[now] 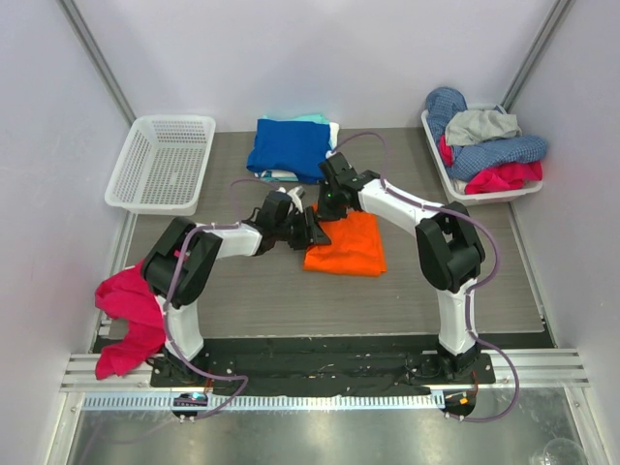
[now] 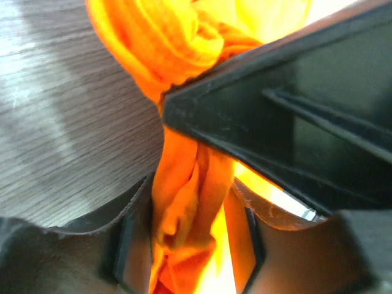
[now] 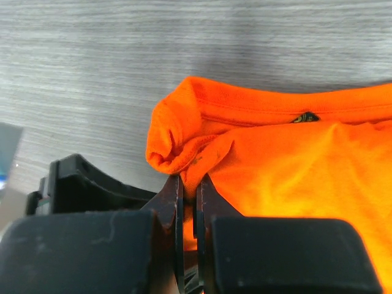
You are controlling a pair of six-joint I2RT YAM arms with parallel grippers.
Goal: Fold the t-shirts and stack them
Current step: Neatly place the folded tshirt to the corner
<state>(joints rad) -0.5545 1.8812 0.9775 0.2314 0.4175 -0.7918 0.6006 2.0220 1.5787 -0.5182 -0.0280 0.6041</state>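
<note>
Quick status from my remote seat. Biggest thing first: the grey wood-look table [image 1: 291, 300] has the whole job spread out on it. Far to the right of the right gripper [image 1: 329, 208] is the white bin [image 1: 484, 198] of unfolded clothes. Far to the left of the left gripper [image 1: 308, 231] sits the mesh basket [image 1: 126, 170]. Just beyond both grippers is the finished pile, with the blue t-shirt [image 1: 289, 147] on top and paler ones peeking out under it. There's also a pink cloth [image 1: 131, 315] draped over the left arm's base, well behind its gripper.

The one I'm working on is the orange t-shirt [image 1: 351, 247]. It's lying mostly folded, with its bulk on the near side of the right gripper, and both grippers are at its far-left corner. On the right wrist cam the fingers are pressed almost together, nipping the rolled edge of the shirt. On the left wrist cam there's a thick wad of orange packed between the fingers, touching both, so I read that as about to pinch it too.

So I'd call this the tail end of the fold, with the right gripper handing the orange one's corner over to the left. The next move calls for closing the left gripper on the corner before the right one lets go, so the fold doesn't spill open. Then it goes forward onto the blue shirt, set down square before letting go.
</note>
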